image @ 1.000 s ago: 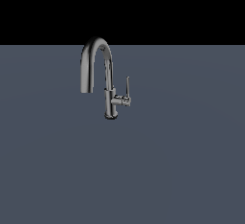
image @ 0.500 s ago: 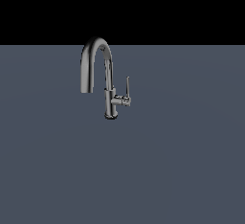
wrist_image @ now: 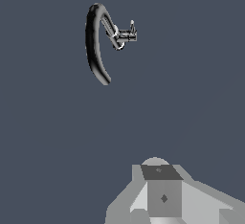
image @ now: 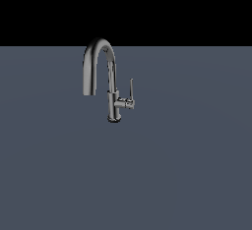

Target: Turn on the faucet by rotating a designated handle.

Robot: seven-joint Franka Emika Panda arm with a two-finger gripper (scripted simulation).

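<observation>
Exterior view: the faucet (image: 113,94) is seen standing upright on the grey surface (image: 187,175), a little towards the exterior view's left, its arched spout curving over to that side and ending mouth-down. The handle (image: 131,89) is held vertical, long axis straight up, on a short stub off the body's right side. From the wrist, the gripper (wrist_image: 165,194) is cut off by the frame (only grey housing shows); whether the jaws are spread cannot be told, and it is kept well apart from the faucet (wrist_image: 95,41).

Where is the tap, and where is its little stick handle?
faucet (image: 112,84), exterior view, on the upright body under the arch.
handle (image: 131,87), exterior view, on the thin upright rod.
handle (wrist_image: 132,27), wrist view, on the rod's tip.
</observation>
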